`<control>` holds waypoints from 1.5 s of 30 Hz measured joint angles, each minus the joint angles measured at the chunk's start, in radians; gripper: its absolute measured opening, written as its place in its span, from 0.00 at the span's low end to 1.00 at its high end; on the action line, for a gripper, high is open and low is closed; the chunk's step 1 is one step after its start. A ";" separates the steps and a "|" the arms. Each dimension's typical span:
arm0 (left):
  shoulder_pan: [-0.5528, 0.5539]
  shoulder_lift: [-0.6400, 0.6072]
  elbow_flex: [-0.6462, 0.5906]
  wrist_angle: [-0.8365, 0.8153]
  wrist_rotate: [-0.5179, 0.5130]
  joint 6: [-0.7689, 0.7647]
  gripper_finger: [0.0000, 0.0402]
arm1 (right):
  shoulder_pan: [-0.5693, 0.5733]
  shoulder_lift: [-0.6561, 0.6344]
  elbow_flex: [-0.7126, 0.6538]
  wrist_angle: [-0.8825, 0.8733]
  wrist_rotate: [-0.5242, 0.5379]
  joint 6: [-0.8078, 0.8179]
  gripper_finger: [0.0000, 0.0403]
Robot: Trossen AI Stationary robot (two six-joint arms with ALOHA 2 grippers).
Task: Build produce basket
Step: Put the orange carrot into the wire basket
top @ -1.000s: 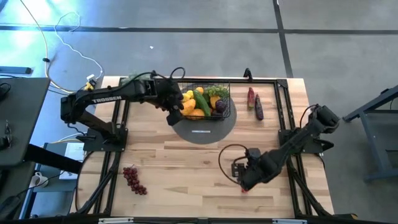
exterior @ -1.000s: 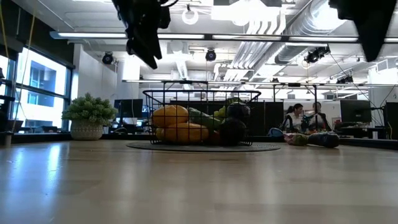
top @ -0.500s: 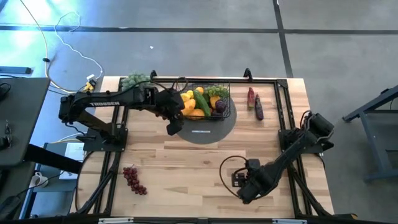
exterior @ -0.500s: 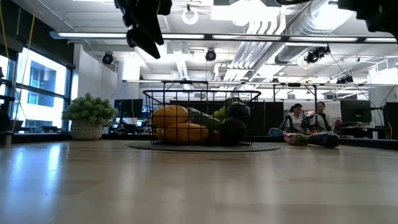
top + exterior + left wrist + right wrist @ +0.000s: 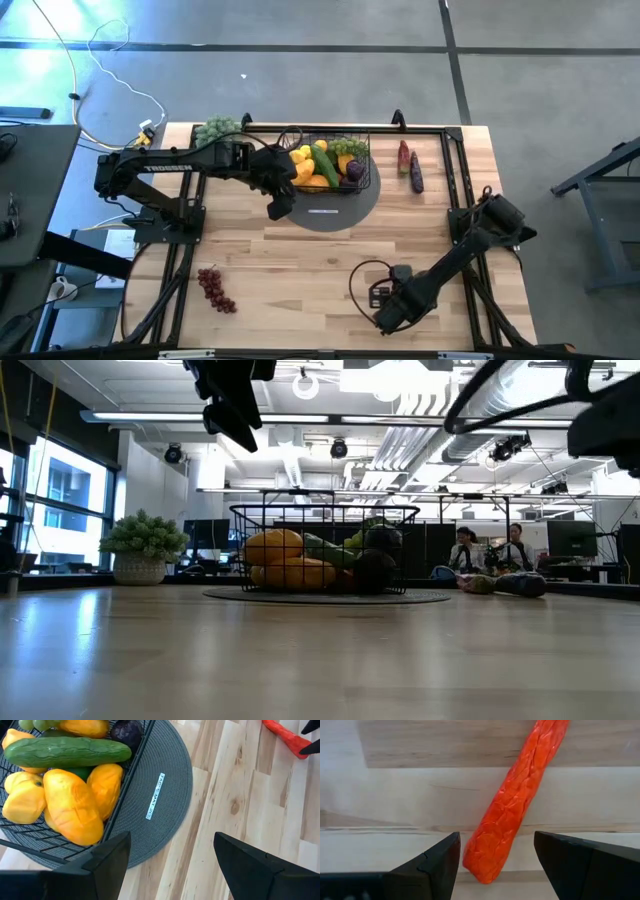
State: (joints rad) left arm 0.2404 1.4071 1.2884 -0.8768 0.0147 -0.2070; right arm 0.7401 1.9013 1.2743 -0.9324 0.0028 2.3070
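Observation:
The black wire basket stands on a round grey mat at the table's far middle. It holds a cucumber, yellow lemons, an orange mango, green grapes and a dark plum. My left gripper hovers open and empty above the basket's near left corner. My right gripper is open near the table's near edge, over an orange-red carrot lying flat on the wood. The carrot's one end lies between the fingers, which stand on either side without touching it. Purple grapes lie near left.
A red vegetable and a dark eggplant lie on the wood right of the basket. A pale green bushy cluster stands at the far left corner. Bare wood lies between the mat and the near edge. People sit in the room behind.
My right gripper has moved toward the table's near edge and a little left, and now stands over the carrot. My left gripper has drawn back a little from the basket toward the near edge, uncovering the green cluster. The produce has stayed in place.

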 joint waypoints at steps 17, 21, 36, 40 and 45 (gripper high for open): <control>0.001 0.000 0.000 -0.010 0.000 0.034 0.68 | 0.000 0.056 0.000 0.027 -0.035 -0.013 0.23; 0.001 0.000 0.000 -0.066 0.012 0.034 0.68 | 0.000 0.055 0.001 0.043 -0.031 -0.075 0.13; -0.030 -0.103 0.001 -0.155 0.000 0.002 0.68 | -0.093 0.056 0.104 0.028 0.160 -0.396 0.14; -0.044 -0.135 0.001 -0.178 -0.003 -0.023 0.68 | -0.160 0.056 0.114 0.024 0.191 -0.525 0.14; -0.086 -0.164 0.001 -0.247 -0.044 -0.045 0.68 | -0.252 0.056 0.136 0.026 0.204 -0.712 0.14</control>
State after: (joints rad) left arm 0.1547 1.2429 1.2892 -1.1235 -0.0289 -0.2522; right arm 0.4881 1.9572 1.4102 -0.9066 0.2063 1.5952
